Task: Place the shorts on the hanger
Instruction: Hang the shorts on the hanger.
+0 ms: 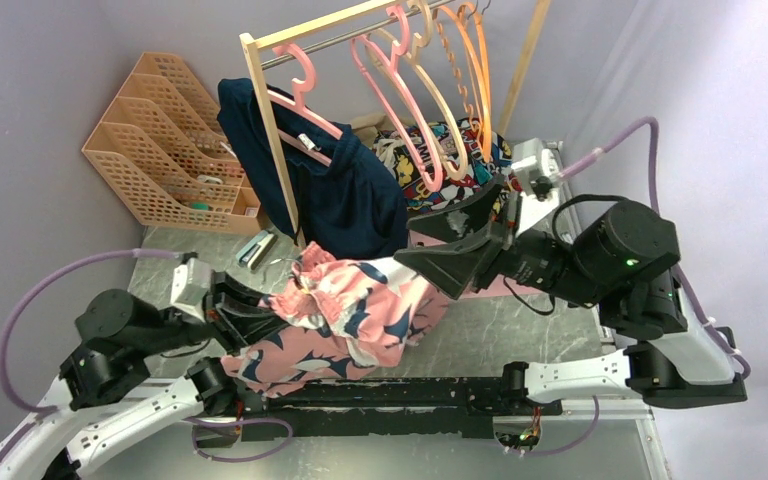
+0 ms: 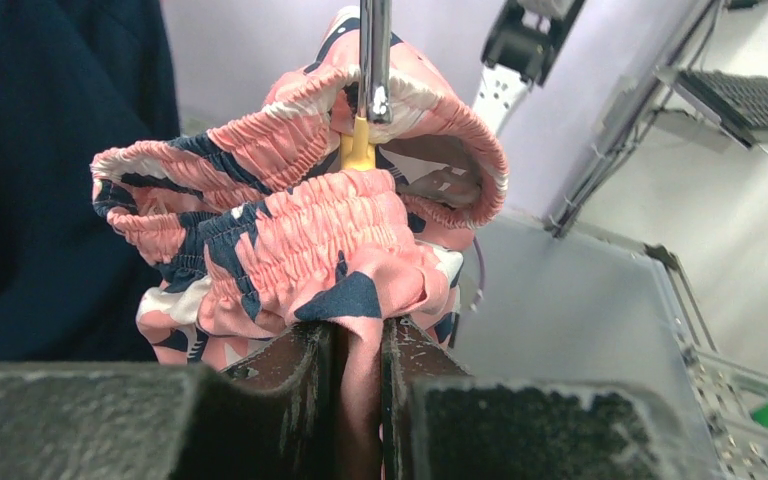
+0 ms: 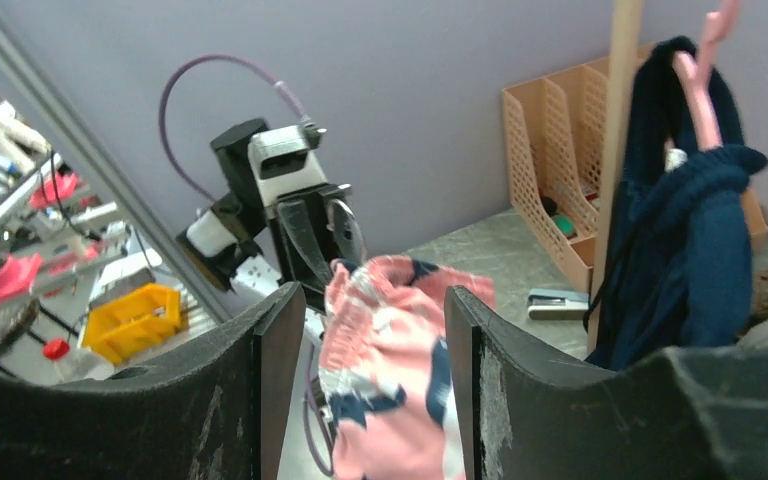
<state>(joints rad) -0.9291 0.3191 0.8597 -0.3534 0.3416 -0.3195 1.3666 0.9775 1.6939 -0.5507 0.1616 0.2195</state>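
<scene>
While L gripper (image 2: 358, 345) pinches shorts (image 2: 290, 240) fabric, yellow hanger (image 2: 357, 150) neck amid waistband folds, R gripper (image 3: 368, 320) jaws apart, empty

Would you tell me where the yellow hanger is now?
Left wrist view, upper centre: the hanger sits inside the shorts, only its neck and hook showing.

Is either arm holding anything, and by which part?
The left end effector pinches the shorts by a fold below the waistband; the right end effector holds nothing.

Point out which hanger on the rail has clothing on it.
The leftmost pink hanger: it carries the navy garment, while the other hangers, pink, beige and orange, hang bare.
</scene>
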